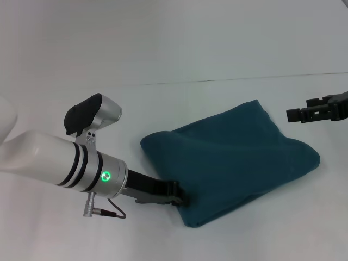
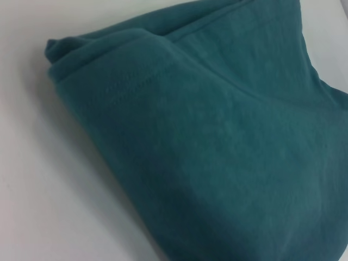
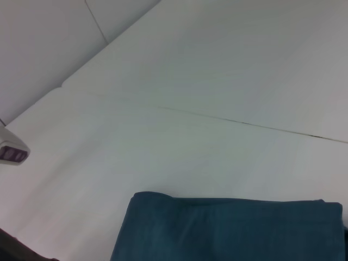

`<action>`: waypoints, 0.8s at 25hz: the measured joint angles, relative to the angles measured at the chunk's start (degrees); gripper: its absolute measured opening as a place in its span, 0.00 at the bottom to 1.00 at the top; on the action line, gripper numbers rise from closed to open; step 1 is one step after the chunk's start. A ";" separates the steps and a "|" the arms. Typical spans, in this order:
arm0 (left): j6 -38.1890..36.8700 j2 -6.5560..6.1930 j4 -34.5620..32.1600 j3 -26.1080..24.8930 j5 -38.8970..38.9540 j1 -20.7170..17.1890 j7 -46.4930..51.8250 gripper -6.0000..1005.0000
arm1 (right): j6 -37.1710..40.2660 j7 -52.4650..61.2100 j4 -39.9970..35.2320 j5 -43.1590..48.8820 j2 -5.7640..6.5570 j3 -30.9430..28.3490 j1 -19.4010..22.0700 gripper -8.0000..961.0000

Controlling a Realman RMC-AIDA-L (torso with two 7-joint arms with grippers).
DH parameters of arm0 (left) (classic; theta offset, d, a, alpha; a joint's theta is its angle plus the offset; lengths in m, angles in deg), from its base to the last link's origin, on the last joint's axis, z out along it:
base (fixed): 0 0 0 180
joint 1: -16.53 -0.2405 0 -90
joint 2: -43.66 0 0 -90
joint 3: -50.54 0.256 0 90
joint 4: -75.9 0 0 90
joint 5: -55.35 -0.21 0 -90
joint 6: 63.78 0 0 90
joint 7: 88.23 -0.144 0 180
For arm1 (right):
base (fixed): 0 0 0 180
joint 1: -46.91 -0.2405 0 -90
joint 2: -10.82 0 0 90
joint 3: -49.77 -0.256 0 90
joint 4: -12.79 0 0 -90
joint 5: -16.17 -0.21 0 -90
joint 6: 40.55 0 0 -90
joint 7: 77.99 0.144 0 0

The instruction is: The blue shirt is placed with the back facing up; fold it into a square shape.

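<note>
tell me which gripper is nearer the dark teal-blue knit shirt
Left. The left gripper is at the dark teal-blue knit shirt's near left edge, touching the fabric. The right gripper hovers apart, beyond its far right corner.

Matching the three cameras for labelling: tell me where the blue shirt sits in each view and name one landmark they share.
Head view: the blue shirt lies folded right of centre, the left claw at its near-left edge.
Left wrist view: the shirt fills most of the picture.
Right wrist view: the shirt runs along the bottom edge.
Shared landmark: the white table under it.
</note>
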 joint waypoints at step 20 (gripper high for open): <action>-5.79 -3.63 -3.00 -1.87 0.87 -2.82 -3.92 0.02 | 0.03 -0.72 0.00 -0.85 0.00 -1.44 0.53 0.97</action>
